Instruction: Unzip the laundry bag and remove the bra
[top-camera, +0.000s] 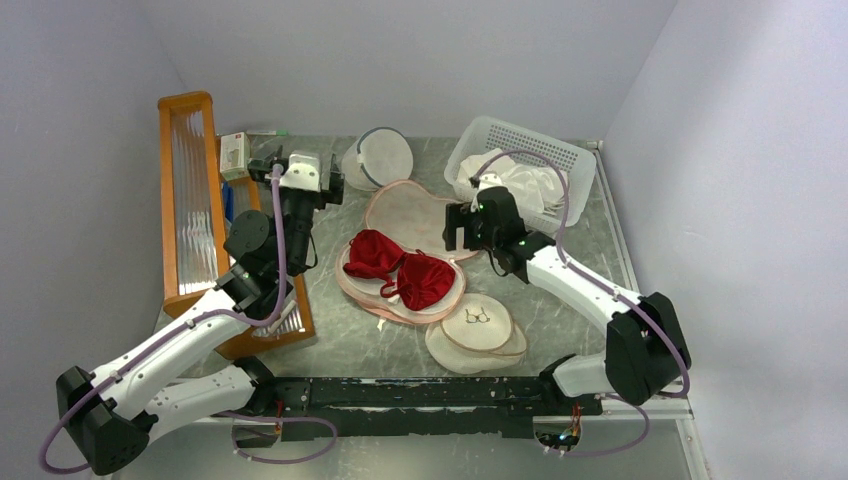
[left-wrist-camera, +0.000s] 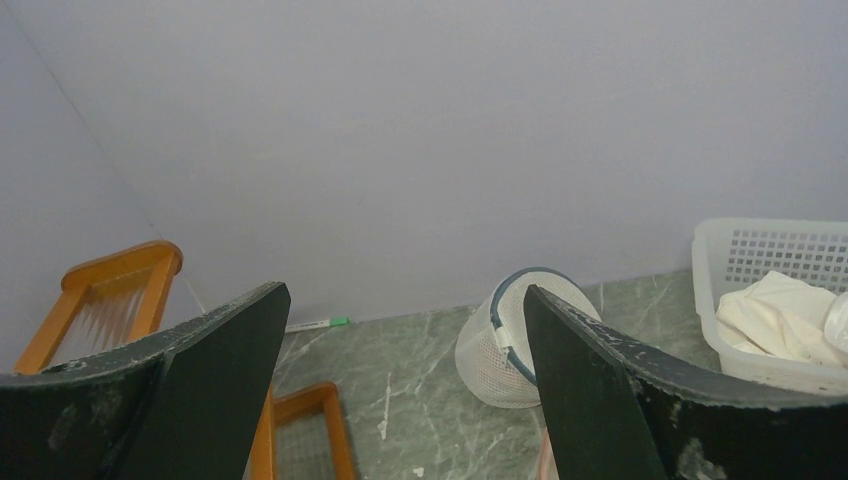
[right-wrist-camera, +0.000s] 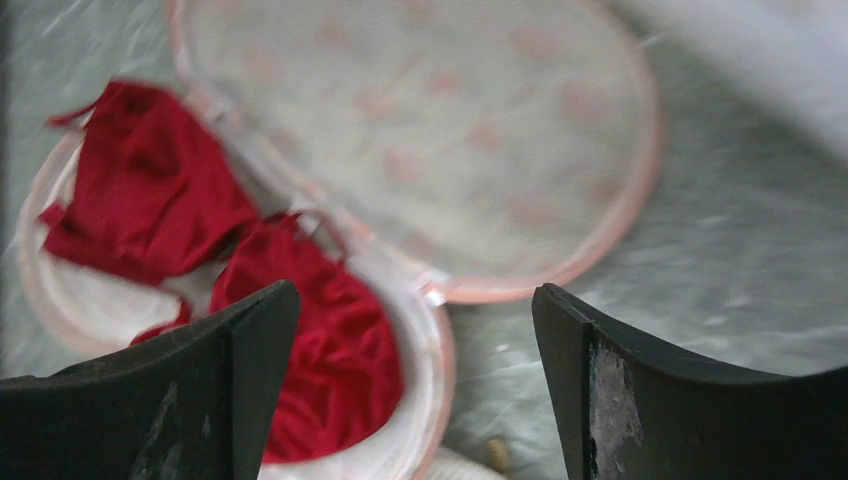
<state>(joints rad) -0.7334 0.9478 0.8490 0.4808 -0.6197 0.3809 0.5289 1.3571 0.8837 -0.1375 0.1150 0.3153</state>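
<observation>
The laundry bag (top-camera: 415, 215) is seen lying opened on the table (top-camera: 570, 300), its printed, pink-trimmed lid laid back toward the far wall and its pale-lined lower half spread toward the arms. The bra (top-camera: 400, 268) is found resting on that lower half, both red cups inside the bag's pink rim, uncovered and not held by anything.

The right gripper (right-wrist-camera: 415, 292) is held above the bag's right side, over the seam where lid and lower half meet; its jaws are spread wide and nothing is gripped between them. In the right wrist view, which is blurred, the bra is seen above and partly behind the left black finger.

The left gripper (left-wrist-camera: 400, 295) is raised to the left of the bag's far end, apart from it, and pointed at the back wall; its jaws are likewise parted, with nothing between them.

Beyond the bag, a white mesh dome bag (top-camera: 380, 158) with a blue zipper is set near the wall. To the bag's far right a white basket (top-camera: 565, 150) holding a white cloth (top-camera: 525, 185) is placed. A round cream pouch (top-camera: 478, 325) is laid just beside the bag's near right edge. A wooden rack (top-camera: 190, 200) is stood well to the bag's left.
</observation>
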